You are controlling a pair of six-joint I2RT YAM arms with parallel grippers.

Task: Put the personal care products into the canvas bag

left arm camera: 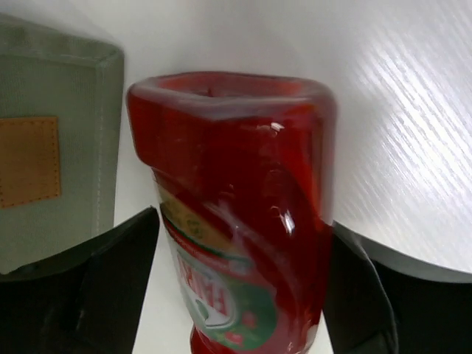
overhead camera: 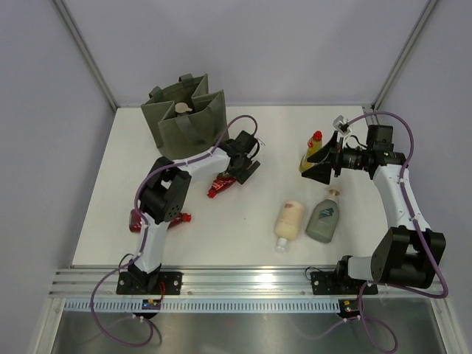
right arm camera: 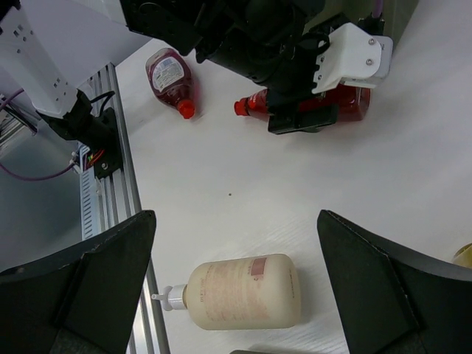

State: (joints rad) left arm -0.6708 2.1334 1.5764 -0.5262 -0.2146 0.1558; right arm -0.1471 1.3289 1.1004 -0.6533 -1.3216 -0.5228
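The olive canvas bag stands at the back left with a beige-pumped grey-green bottle inside. My left gripper is open, its jaws either side of a dark red bottle lying on the table. In the left wrist view this bottle sits between the fingers with a gap on the left side. A second dark red bottle lies by the left arm. My right gripper is open and empty beside the yellow red-capped bottle. A cream bottle and a grey-green pump bottle lie in front. The blue bottle is out of view.
The bag's orange-brown patch shows close on the left of the left wrist view. The right wrist view shows the cream bottle below the open fingers and the rail at the table's near edge. Grey walls close in the back.
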